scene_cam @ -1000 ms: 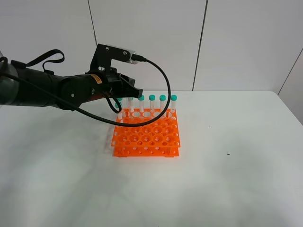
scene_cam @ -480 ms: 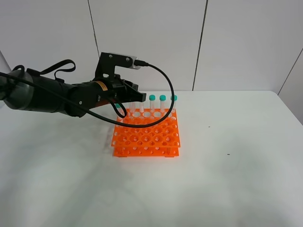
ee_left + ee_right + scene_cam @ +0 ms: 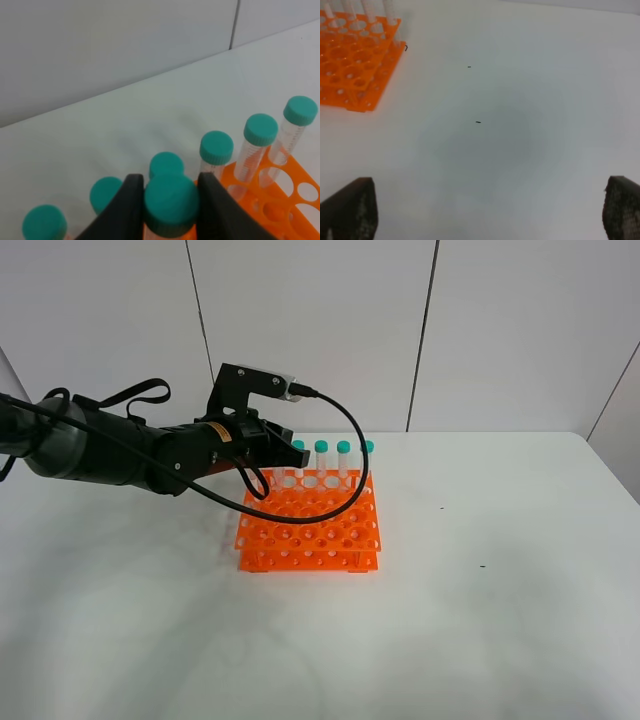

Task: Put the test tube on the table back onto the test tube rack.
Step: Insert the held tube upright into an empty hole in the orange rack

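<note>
The test tube [image 3: 171,202], clear with a teal cap, stands upright between the black fingers [image 3: 122,212] of my left gripper [image 3: 170,200], which is shut on its cap. In the exterior high view that left gripper [image 3: 268,447] hangs over the back left corner of the orange test tube rack [image 3: 310,532], hiding the held tube. Other teal-capped tubes [image 3: 343,454] stand along the rack's back row. The rack rests on the white table [image 3: 480,620]. Over bare table to the right of the rack [image 3: 350,75], my right gripper [image 3: 487,210] is open and empty.
Several identical tubes [image 3: 260,131] crowd close around the held one in the rack's back row. The left arm's black cable [image 3: 352,455] loops over the rack. A white panelled wall [image 3: 500,330] rises behind the table.
The left arm has sunk and shifted slightly right over the rack's back row, now covering the leftmost tubes there. The right gripper has not moved.
</note>
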{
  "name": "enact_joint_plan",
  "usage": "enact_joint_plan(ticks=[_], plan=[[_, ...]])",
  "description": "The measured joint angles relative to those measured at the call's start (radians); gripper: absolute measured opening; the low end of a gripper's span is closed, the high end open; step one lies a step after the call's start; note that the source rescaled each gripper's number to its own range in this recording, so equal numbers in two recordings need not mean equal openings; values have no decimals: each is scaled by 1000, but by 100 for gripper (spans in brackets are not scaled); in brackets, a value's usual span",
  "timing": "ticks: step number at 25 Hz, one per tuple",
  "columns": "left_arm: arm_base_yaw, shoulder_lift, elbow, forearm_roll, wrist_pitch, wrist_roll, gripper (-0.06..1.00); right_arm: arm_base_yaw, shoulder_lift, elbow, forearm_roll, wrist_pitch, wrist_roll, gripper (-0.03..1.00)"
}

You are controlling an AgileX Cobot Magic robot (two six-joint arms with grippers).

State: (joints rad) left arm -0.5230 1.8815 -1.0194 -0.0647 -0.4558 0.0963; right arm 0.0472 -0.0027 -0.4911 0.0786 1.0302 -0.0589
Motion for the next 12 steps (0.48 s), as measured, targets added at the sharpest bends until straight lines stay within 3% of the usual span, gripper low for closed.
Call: enact_joint_plan(ticks=[12], plan=[[23, -17, -3, 0, -1, 0, 0, 0, 0, 0, 0, 0, 0, 100]])
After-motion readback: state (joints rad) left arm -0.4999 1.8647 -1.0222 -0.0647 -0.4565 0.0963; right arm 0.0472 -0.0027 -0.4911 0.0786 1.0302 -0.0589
